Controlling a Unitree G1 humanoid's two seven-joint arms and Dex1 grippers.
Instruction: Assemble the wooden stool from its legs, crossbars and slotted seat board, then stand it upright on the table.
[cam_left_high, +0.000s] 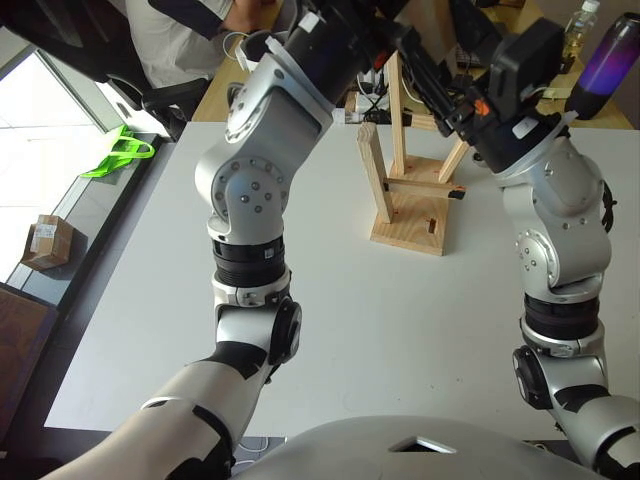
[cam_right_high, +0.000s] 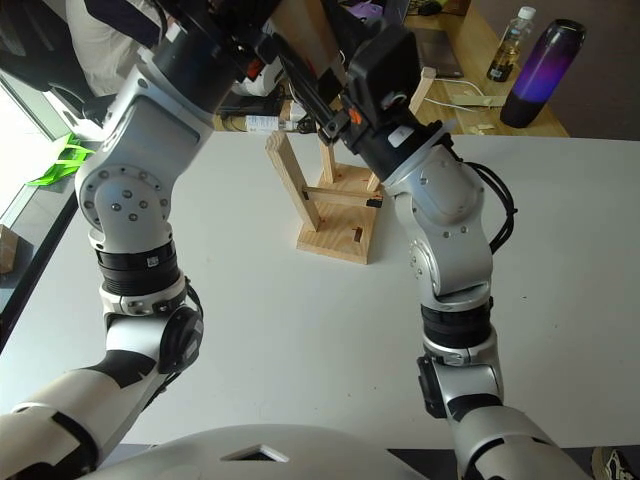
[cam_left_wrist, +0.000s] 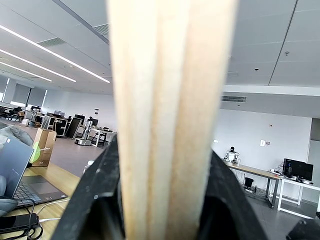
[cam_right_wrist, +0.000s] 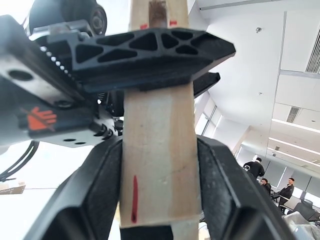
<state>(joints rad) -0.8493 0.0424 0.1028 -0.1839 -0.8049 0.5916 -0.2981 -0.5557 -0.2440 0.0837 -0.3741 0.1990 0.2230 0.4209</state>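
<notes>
The partly built stool stands upside down on the white table (cam_left_high: 330, 330). Its slotted seat board (cam_left_high: 408, 236) lies flat, upright legs (cam_left_high: 375, 172) rise from it, and a crossbar (cam_left_high: 422, 186) joins them. Both arms are raised above it at the far side. My left gripper (cam_left_wrist: 165, 167) is shut on a pale wooden leg (cam_left_wrist: 170, 75). My right gripper (cam_right_wrist: 159, 192) is shut on the same kind of piece (cam_right_wrist: 157, 130), which carries a red mark. The left gripper's black finger (cam_right_wrist: 150, 47) crosses that piece just beyond. From the head, the held wood (cam_right_high: 305, 28) shows between the two grippers.
A wooden desk behind the table holds a dark purple cylinder (cam_left_high: 605, 60), a plastic bottle (cam_left_high: 580, 25) and cables. Off the table's left edge, a green object (cam_left_high: 115, 155) and a cardboard box (cam_left_high: 48, 242) lie on the floor. The table's near half is bare.
</notes>
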